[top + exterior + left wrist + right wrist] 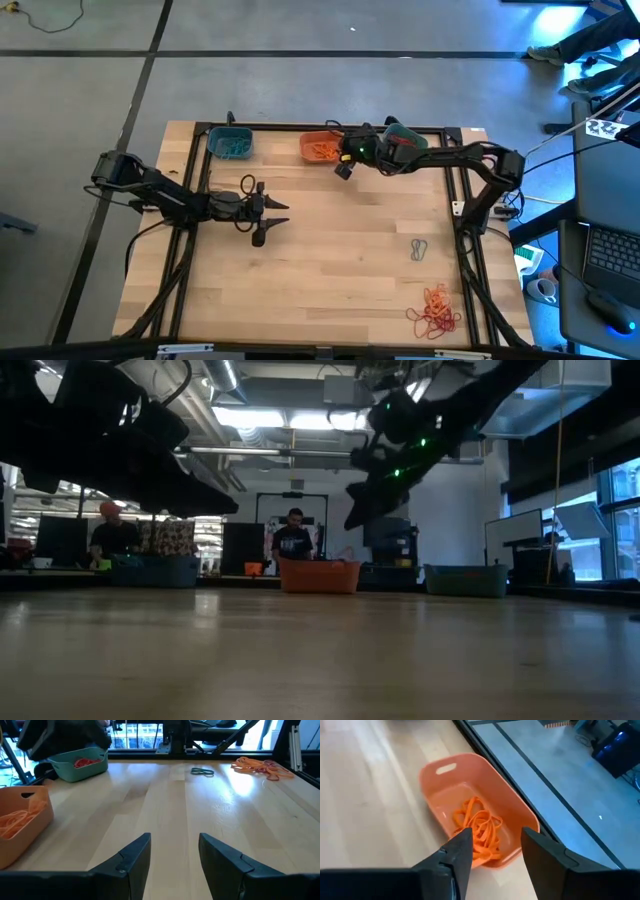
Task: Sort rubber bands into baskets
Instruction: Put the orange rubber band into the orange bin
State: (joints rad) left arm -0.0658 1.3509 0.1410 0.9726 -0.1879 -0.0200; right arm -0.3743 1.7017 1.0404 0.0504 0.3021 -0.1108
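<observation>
The orange basket [320, 147] stands at the table's far edge and holds orange rubber bands [479, 827]. My right gripper [496, 837] hangs open just above its near right part, nothing between the fingers. A teal basket [230, 143] stands to its left. Another teal basket [80, 762], holding red bands, is partly hidden under my right arm. Loose grey-teal bands [418, 250] and a pile of orange and red bands [435, 310] lie on the table at the near right. My left gripper [265, 215] waits open over the table's left middle.
A black frame [455, 180] runs along the table's far and side edges, close behind the baskets. Bare wood lies between my two grippers and across the table's middle. People and benches show in the room beyond the far edge.
</observation>
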